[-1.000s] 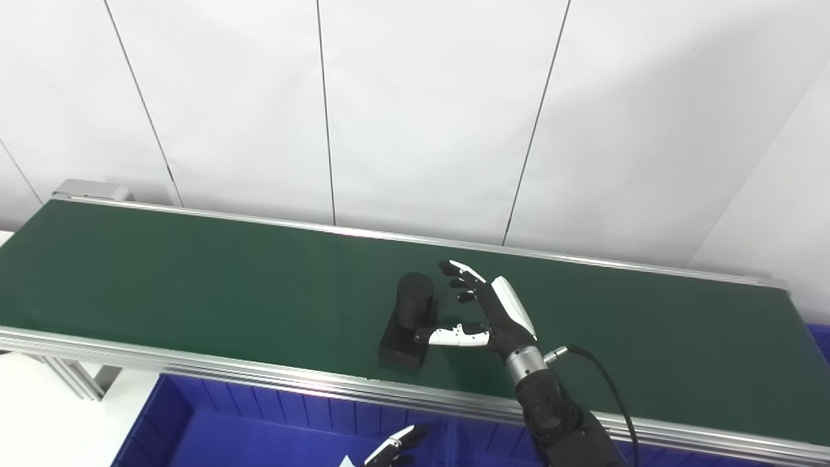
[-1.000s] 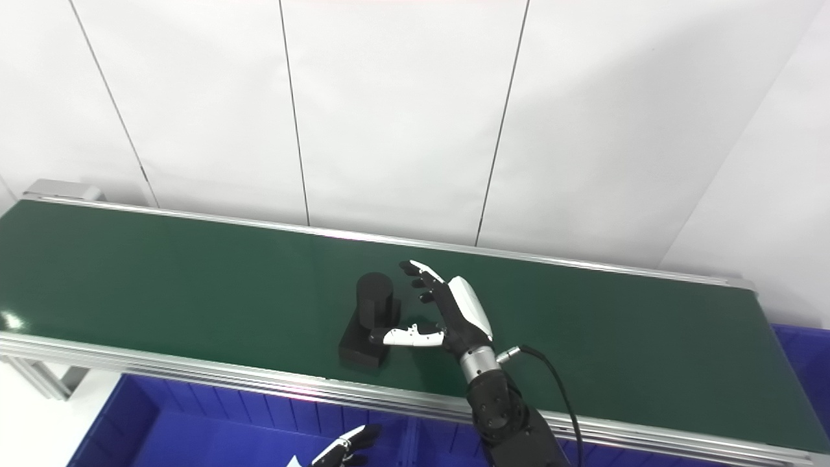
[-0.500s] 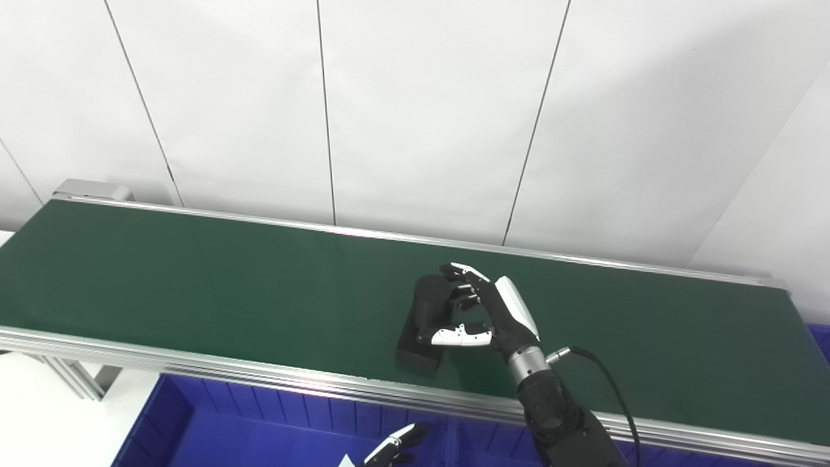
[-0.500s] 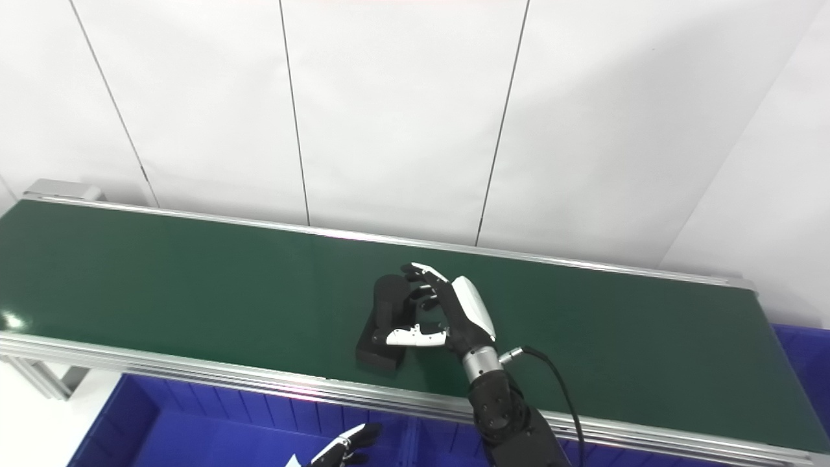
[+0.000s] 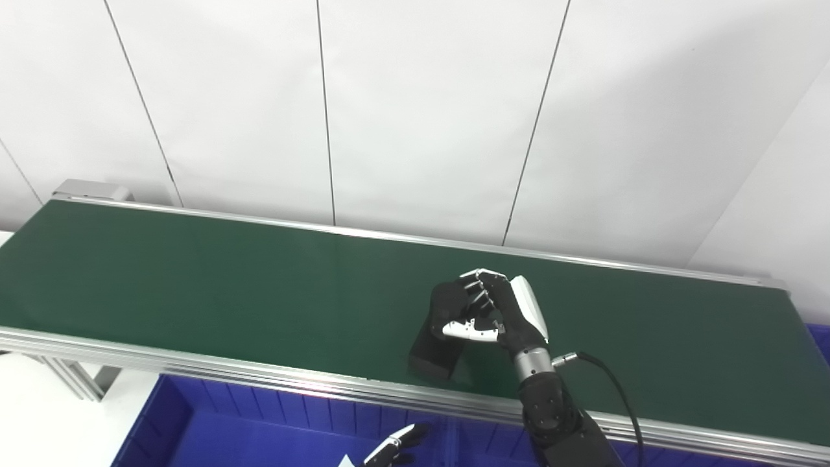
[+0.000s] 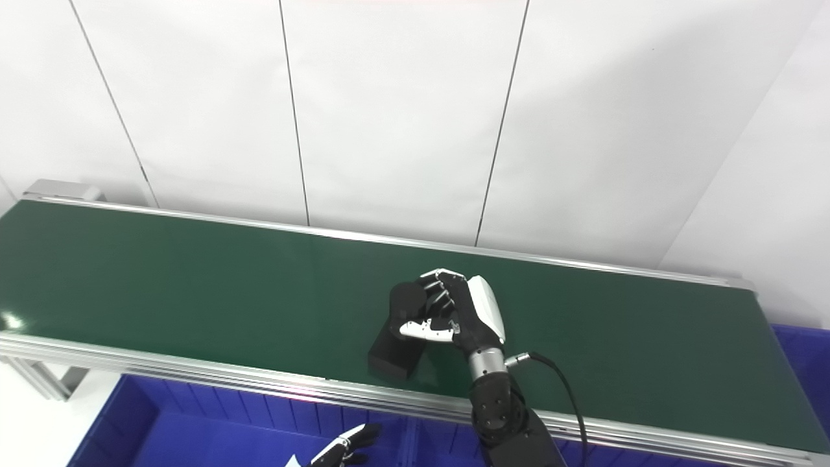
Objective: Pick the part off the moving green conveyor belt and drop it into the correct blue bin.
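The black part (image 5: 430, 352), a flat block with a round post standing on it, lies on the green conveyor belt (image 5: 194, 279) near its front rail. My right hand (image 5: 502, 312) is beside it on the right, with fingers and thumb curled around the post; the block end (image 6: 391, 359) sticks out toward the front left. Whether the part is off the belt is unclear. Only the fingertips of my left hand (image 5: 393, 447) show at the bottom edge, over the blue bin (image 5: 227, 434); the rest is cut off.
Silver rails (image 5: 194, 366) run along the front and back of the belt. A divider (image 5: 450, 438) splits the blue bins below the front rail, and another blue bin corner (image 6: 801, 353) shows at the far right. A white panelled wall stands behind.
The part rode the belt rightward into my right hand, which went from open to closed around the post. The left hand stayed put.
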`<state>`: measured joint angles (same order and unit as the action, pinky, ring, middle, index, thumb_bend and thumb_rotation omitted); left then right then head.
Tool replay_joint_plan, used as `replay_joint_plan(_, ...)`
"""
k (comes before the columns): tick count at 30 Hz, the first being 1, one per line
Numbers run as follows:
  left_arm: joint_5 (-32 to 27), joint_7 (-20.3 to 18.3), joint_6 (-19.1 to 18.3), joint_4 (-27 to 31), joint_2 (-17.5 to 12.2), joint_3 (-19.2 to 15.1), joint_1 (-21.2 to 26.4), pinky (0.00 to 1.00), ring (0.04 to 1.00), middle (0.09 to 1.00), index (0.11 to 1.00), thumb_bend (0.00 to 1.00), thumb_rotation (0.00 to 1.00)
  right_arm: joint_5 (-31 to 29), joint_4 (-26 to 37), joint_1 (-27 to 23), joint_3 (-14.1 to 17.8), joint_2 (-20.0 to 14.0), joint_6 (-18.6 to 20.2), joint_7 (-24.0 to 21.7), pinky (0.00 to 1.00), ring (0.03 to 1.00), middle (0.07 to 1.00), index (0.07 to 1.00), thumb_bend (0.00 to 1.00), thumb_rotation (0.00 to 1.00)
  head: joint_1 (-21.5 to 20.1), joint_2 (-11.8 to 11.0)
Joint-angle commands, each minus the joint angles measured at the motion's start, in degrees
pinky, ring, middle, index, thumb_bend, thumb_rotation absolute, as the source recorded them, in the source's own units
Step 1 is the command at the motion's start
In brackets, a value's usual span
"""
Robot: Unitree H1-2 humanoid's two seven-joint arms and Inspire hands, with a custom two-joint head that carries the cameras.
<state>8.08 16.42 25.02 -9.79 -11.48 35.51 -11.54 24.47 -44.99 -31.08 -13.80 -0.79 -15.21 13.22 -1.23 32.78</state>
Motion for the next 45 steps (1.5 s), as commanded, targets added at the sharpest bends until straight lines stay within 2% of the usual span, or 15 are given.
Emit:
replay_joint_plan(1, -0.05, 0.09, 1.91, 0.94, -0.15, -0.18, 0.51, 0.83, 0.894, 0.900, 0.881, 0.75, 0.97, 0.41, 2.25, -1.14, -0.15, 0.11, 0.72, 0.33, 0.24, 0.306, 0.421, 0.527, 0.52, 0.00, 0.07, 0.01)
replay_joint_plan(5, -1.29, -1.25, 1.91, 1.07, 0.13, -0.62, 0.28, 0.85, 0.906, 0.906, 0.877, 0.74, 0.95, 0.52, 3.40, -0.57, -0.33, -0.17, 1.87, -0.16, 0.24, 0.306, 0.419, 0.530, 0.52, 0.00, 0.01, 0.04)
replay_joint_plan(10, -0.85, -1.11, 1.91, 1.14, 0.09, -0.68, 0.29, 0.85, 0.905, 0.908, 0.882, 0.75, 0.96, 0.08, 5.88, 0.69, -0.43, -0.80, 2.21, -1.46, 0.25, 0.309, 0.421, 0.533, 0.52, 0.00, -1.11, 0.53)
replay_joint_plan(17, 0.25, -0.68, 1.91, 2.12, -0.30, -1.08, -0.12, 0.83, 0.900, 0.910, 0.887, 0.78, 0.99, -0.44, 19.04, 6.18, -0.74, -2.96, 3.44, -5.68, 0.25, 0.315, 0.427, 0.529, 0.52, 0.00, -4.72, 1.81)
replay_joint_plan(23, -1.48, -2.92, 1.90, 2.93, -0.81, -2.14, -0.10, 0.87, 0.924, 0.929, 0.905, 0.81, 1.00, -2.46, 32.31, 12.63, 0.17, -4.68, 5.95, -10.26, 0.24, 0.308, 0.426, 0.530, 0.52, 0.00, -10.30, 5.33)
replay_joint_plan(25, -2.63, -4.19, 1.90, 3.22, -0.75, -3.03, -0.33, 0.87, 0.924, 0.933, 0.911, 0.83, 1.00, -3.51, 34.72, 14.02, 0.62, -4.61, 6.68, -11.31, 0.24, 0.305, 0.424, 0.530, 0.52, 0.00, -10.89, 5.58)
replay_joint_plan(29, -4.28, -6.50, 1.90, 4.08, -0.93, -5.66, -1.26, 0.86, 0.921, 0.932, 0.921, 0.87, 1.00, -3.46, 40.14, 18.08, 1.01, -4.86, 7.47, -12.01, 0.23, 0.298, 0.418, 0.529, 0.52, 0.00, -17.85, 6.61)
replay_joint_plan(30, -4.56, -7.10, 1.90, 4.29, -0.99, -6.28, -1.46, 0.85, 0.919, 0.931, 0.925, 0.87, 1.00, -3.29, 40.97, 18.94, 1.18, -4.81, 7.34, -11.86, 0.24, 0.302, 0.419, 0.529, 0.52, 0.00, -18.37, 6.64)
replay_joint_plan(31, -4.83, -7.77, 1.90, 4.51, -1.15, -6.97, -1.63, 0.85, 0.918, 0.932, 0.929, 0.86, 1.00, -3.06, 41.60, 19.57, 1.27, -4.60, 7.41, -11.68, 0.24, 0.307, 0.420, 0.529, 0.52, 0.00, -21.44, 6.82)
replay_joint_plan(32, -5.01, -8.36, 1.90, 4.66, -1.18, -7.53, -1.76, 0.84, 0.915, 0.933, 0.933, 0.86, 1.00, -2.89, 41.96, 19.92, 1.35, -4.44, 7.46, -11.60, 0.25, 0.313, 0.420, 0.528, 0.52, 0.00, -21.44, 6.82)
replay_joint_plan(33, -6.33, -9.91, 1.91, 4.76, -1.15, -8.50, -2.01, 0.84, 0.915, 0.933, 0.934, 0.85, 1.00, -2.47, 42.79, 20.94, 1.73, -4.29, 7.42, -10.96, 0.25, 0.315, 0.420, 0.528, 0.52, 0.00, -24.43, 7.06)
replay_joint_plan(34, -7.31, -11.20, 1.91, 4.80, -1.03, -9.32, -2.21, 0.86, 0.920, 0.939, 0.941, 0.84, 1.00, -2.14, 43.35, 21.63, 2.03, -4.17, 7.40, -10.53, 0.25, 0.315, 0.419, 0.527, 0.52, 0.00, -24.43, 7.06)
replay_joint_plan(35, -9.26, -13.60, 1.91, 4.87, -0.85, -10.67, -2.53, 0.86, 0.922, 0.941, 0.944, 0.84, 1.00, -1.72, 44.36, 22.73, 2.57, -4.04, 7.22, -9.83, 0.25, 0.316, 0.418, 0.527, 0.52, 0.00, -27.50, 7.61)
replay_joint_plan(37, -12.02, -17.81, 1.91, 4.97, -0.49, -13.42, -3.13, 0.92, 0.945, 0.954, 0.964, 0.83, 1.00, -1.59, 46.65, 24.76, 3.80, -3.64, 7.48, -8.95, 0.24, 0.297, 0.415, 0.526, 0.52, 0.00, -30.12, 8.44)
replay_joint_plan(45, -15.04, -28.88, 1.89, 5.64, 1.96, -23.17, -4.57, 0.91, 0.930, 0.936, 0.963, 0.83, 0.99, -1.83, 57.30, 31.92, 7.74, -3.21, 12.77, -9.56, 0.22, 0.280, 0.414, 0.530, 0.51, 0.00, -34.37, 11.97)
